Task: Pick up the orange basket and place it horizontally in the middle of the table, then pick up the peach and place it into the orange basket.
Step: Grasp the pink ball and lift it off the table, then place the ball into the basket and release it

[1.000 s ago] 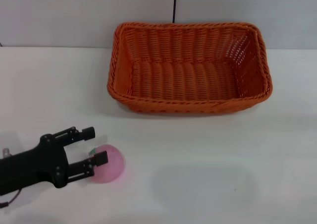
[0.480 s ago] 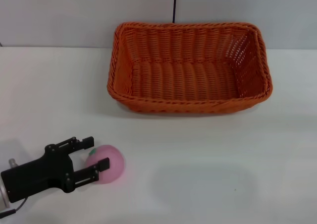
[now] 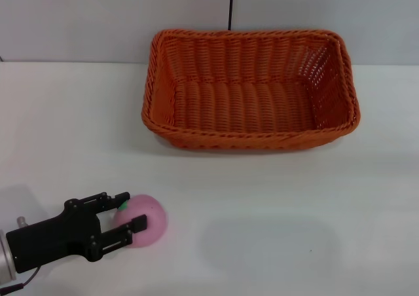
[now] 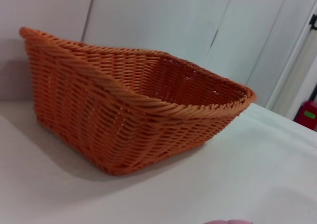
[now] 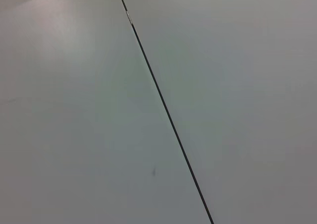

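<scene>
Head view, basket: the orange basket [image 3: 251,90] stands upright at the far middle of the table [image 3: 294,204], its long axis running left to right.
Head view, peach: the peach [image 3: 145,221] lies near-left on the table, well apart from the basket, with a speck of green leaf on its left side.
Head view, left gripper: the left gripper [image 3: 127,211] reaches in from the near-left edge, jaws parted, one finger on the far side of the peach and one on the near side; they bracket the fruit but I cannot tell whether they touch it, and it sits on the table, not lifted.
Head view, key relation: the peach lies straight ahead of the left gripper, to its right, between the fingers; the basket lies far and right of both. The left arm is the nearer one.
Left wrist view: the orange basket fills the middle, seen from its side and corner; a pink sliver of the peach [image 4: 229,222] shows at the frame edge.
Right wrist view: only a pale panel with a dark seam; right gripper not in view.
Writing: no brands or labels readable.
Step, as a judgement: basket placed; closing on the peach comes next.
</scene>
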Robot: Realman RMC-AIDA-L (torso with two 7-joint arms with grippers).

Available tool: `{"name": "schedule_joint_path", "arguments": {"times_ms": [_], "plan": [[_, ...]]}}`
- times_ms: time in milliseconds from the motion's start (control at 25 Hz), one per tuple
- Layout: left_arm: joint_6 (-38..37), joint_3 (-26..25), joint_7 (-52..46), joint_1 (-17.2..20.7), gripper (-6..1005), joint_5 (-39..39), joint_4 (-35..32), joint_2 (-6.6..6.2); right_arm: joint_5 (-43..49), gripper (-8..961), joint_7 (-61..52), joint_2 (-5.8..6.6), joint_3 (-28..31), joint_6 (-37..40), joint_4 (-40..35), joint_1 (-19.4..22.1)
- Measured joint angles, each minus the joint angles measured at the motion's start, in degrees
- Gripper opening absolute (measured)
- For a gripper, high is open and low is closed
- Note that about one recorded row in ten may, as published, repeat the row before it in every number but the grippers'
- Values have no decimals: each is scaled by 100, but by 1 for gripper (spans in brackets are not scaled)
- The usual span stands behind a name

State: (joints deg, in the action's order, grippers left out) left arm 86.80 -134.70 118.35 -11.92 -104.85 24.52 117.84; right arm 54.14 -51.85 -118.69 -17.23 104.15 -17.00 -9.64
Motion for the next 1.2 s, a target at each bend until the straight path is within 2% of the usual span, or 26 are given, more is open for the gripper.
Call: {"name": "schedule_joint_path", "arguments": {"times_ms": [120,280,360,480,520,600,680,720,800,880,920,960,1080,1120,1200], "plan": [[-18,-32,4,26,712,12,1,-2,0,640,0,2,4,-1,8,15],[21,-220,88,71,492,39,1,4,0,640,-1,0,25,-1,8,31],[81,-368,94,81,436,45,-1,4,-1,640,-1,-1,54,-1,32,34],[326,-755,99,79,353,99,-12,10,0,640,0,3,79,-1,75,34],[593,-1088,101,30,348,260,-78,24,1,640,0,3,79,-1,75,34],[691,-1214,99,-18,339,413,-158,25,7,640,1,2,79,-1,80,33],[824,-1403,83,-165,330,820,-385,29,17,640,27,1,79,-4,125,25],[869,-1480,82,-377,325,1375,-717,36,29,640,49,4,73,-7,195,4],[869,-1479,94,-454,316,1487,-806,39,36,640,58,5,59,-11,211,-6],[849,-1446,174,-804,307,1751,-1134,69,58,640,63,5,33,-22,213,-19],[800,-1406,275,-1132,302,1772,-1389,79,73,640,66,3,17,-27,217,-33],[800,-1406,275,-1132,293,1772,-1389,79,73,640,66,3,17,-27,217,-33],[537,-1239,381,-1602,264,1754,-1708,85,81,640,69,0,9,-28,232,-55],[284,-1034,369,-1821,255,1756,-1777,89,88,640,71,0,4,-26,258,-68],[200,-961,358,-1887,239,1762,-1799,89,92,640,71,2,3,-26,274,-71]]}}
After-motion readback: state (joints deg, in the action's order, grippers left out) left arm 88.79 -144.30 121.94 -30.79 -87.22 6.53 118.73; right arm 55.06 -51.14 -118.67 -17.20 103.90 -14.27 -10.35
